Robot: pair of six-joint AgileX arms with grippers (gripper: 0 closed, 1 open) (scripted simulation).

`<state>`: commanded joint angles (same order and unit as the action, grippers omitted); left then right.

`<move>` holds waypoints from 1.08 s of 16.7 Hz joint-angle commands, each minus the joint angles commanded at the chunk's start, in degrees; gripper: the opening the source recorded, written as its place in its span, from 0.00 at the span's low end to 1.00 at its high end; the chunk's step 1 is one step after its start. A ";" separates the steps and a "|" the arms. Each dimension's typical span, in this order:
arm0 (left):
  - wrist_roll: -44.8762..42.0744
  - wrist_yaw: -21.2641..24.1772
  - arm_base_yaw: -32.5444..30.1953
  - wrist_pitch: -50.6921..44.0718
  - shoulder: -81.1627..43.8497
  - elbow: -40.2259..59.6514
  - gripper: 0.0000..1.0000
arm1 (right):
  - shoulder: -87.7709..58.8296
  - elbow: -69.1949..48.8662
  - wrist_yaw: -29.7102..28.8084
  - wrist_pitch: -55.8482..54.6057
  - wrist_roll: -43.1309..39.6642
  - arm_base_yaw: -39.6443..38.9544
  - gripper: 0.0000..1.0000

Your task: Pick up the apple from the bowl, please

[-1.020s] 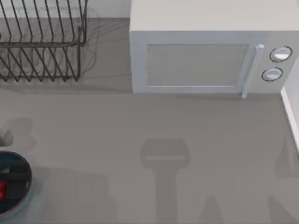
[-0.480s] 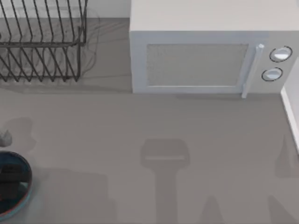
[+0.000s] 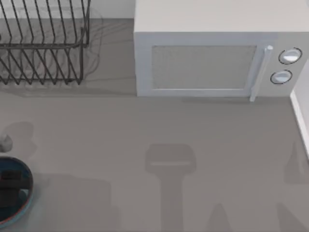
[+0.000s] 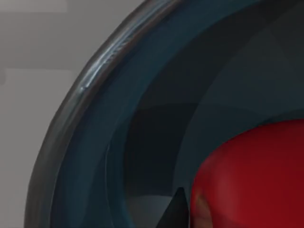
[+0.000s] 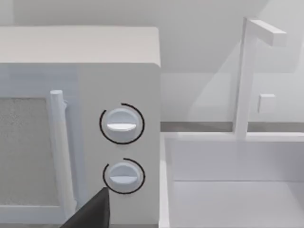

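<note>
Apple [image 4: 251,175]: red, glossy, inside the bowl [image 4: 95,123], a dark fingertip [image 4: 176,211] of the left tool just beside it. Bowl [image 3: 21,205]: at the counter's [image 3: 145,140] left edge. Left tool's opening: cannot tell. Right tool: cannot tell, facing the microwave [image 5: 95,95].

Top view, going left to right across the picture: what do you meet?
Bowl at the left edge, dish rack at the back left, microwave, its door handle, then its two dials.
</note>
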<state>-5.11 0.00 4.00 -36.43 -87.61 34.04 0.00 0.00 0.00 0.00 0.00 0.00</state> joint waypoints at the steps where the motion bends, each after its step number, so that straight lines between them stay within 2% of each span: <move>1: 0.00 0.00 0.00 0.00 0.00 0.00 0.00 | 0.00 0.00 0.00 0.00 0.00 0.00 1.00; 6: 0.00 0.00 0.00 0.00 0.00 0.00 0.00 | 0.00 0.00 0.00 0.00 0.00 0.00 1.00; 7: -0.38 -2.09 -0.15 -2.91 3.85 2.62 0.00 | 0.00 0.00 0.00 0.00 0.00 0.00 1.00; 11: -0.34 -2.11 -0.20 -6.90 3.44 6.55 0.00 | 0.00 0.00 0.00 0.00 0.00 0.00 1.00; 14: -0.23 -2.15 -0.33 -16.24 3.11 15.72 0.00 | 0.00 0.00 0.00 0.00 0.00 0.00 1.00; 18: 0.05 -2.17 -0.59 -35.58 3.61 33.39 0.00 | 0.00 0.00 0.00 0.00 0.00 0.00 1.00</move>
<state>-5.06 -2.17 3.41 -72.01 -83.99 67.43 0.00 0.00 0.00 0.00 0.00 0.00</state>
